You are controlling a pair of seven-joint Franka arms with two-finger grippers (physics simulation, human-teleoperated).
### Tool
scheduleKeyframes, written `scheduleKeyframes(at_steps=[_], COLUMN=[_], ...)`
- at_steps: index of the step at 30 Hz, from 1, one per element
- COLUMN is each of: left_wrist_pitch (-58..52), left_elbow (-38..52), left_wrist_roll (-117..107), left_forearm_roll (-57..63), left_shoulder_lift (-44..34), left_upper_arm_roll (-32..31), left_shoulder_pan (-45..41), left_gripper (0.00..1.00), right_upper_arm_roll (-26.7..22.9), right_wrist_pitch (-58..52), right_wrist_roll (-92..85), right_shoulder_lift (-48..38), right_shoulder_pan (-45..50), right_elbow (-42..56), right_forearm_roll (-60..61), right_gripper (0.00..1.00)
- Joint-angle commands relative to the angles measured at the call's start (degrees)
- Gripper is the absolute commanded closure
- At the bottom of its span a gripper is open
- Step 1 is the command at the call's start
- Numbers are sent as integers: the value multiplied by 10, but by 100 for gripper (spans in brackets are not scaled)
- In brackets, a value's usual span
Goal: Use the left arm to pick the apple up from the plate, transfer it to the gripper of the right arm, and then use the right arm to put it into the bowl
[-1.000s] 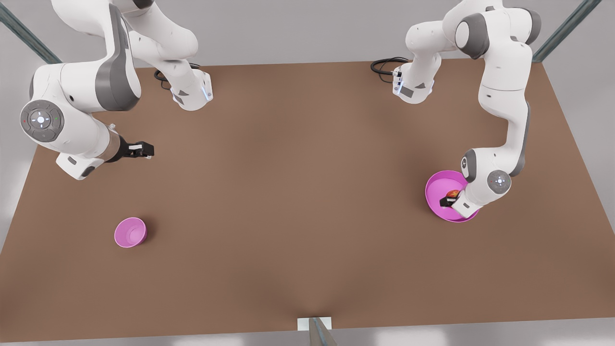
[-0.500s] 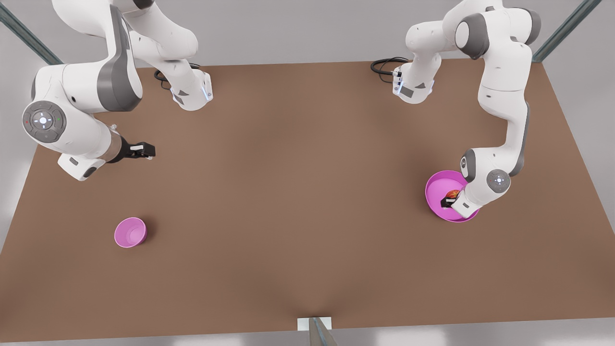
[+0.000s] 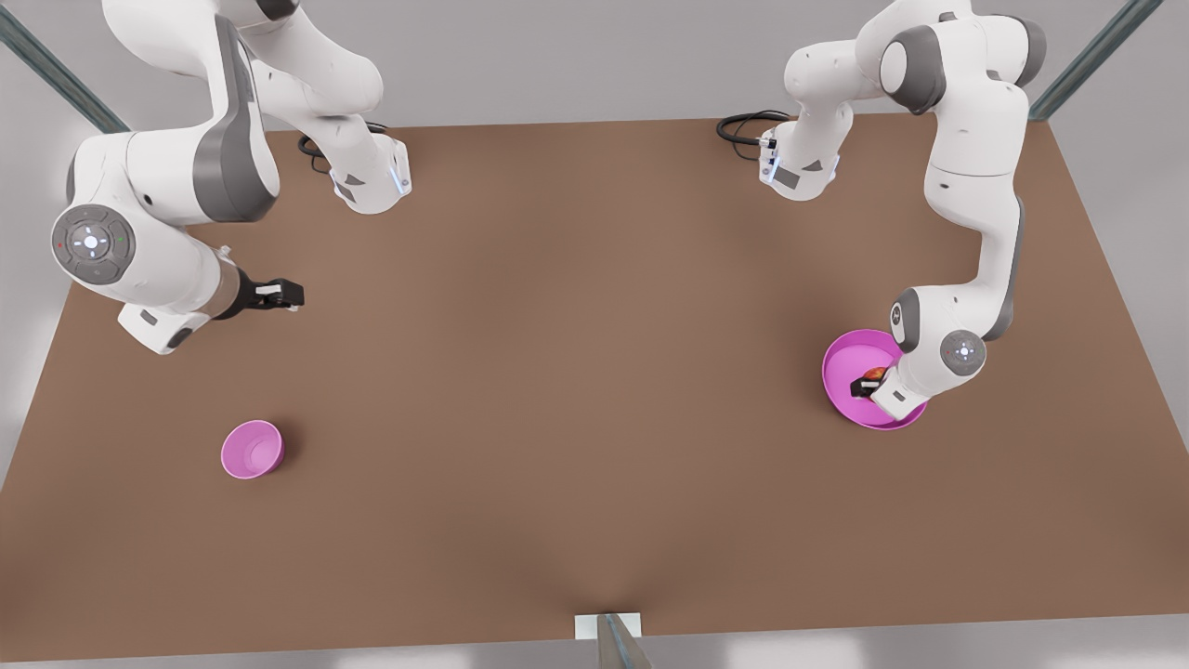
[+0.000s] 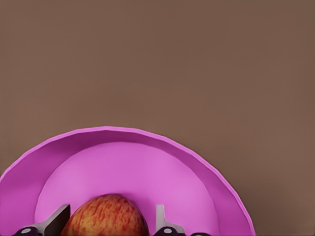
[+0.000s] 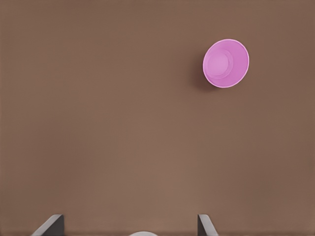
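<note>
Brown tabletop (image 3: 576,390) carries, from nine o'clock, the right gripper (image 3: 279,295) hovering with fingers spread wide away from the bowl (image 3: 252,450) at seven. At three o'clock the left gripper (image 3: 868,383) reaches into the plate (image 3: 850,372); its wrist view reveals fingers (image 4: 58,220) flanking the apple (image 4: 106,216), contact unclear.

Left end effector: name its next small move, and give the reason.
Probably close. The left end effector sits down in the plate with a finger on each side of the apple, a small gap visible. The right end effector waits open, away from the bowl.
</note>
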Motion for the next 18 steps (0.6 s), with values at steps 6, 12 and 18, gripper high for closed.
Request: scheduleKeyframes(at_steps=[6, 12, 18], left_wrist_pitch=[-8, -8, -9], left_elbow=[0, 0, 0], left_wrist_roll=[-1, -1, -1], left_forearm_roll=[1, 1, 1], left_shoulder_lift=[0, 0, 0], left_upper_arm_roll=[0, 0, 0], left_shoulder_pan=[0, 0, 0], left_gripper=[12, 12, 8], right_upper_arm_roll=[0, 0, 1], right_wrist_pitch=[1, 3, 3], right_wrist_roll=[0, 0, 0], right_shoulder_lift=[1, 1, 4], right_shoulder_pan=[0, 0, 3], right_elbow=[0, 0, 0], right_forearm_roll=[0, 1, 0], right_gripper=[0, 0, 0])
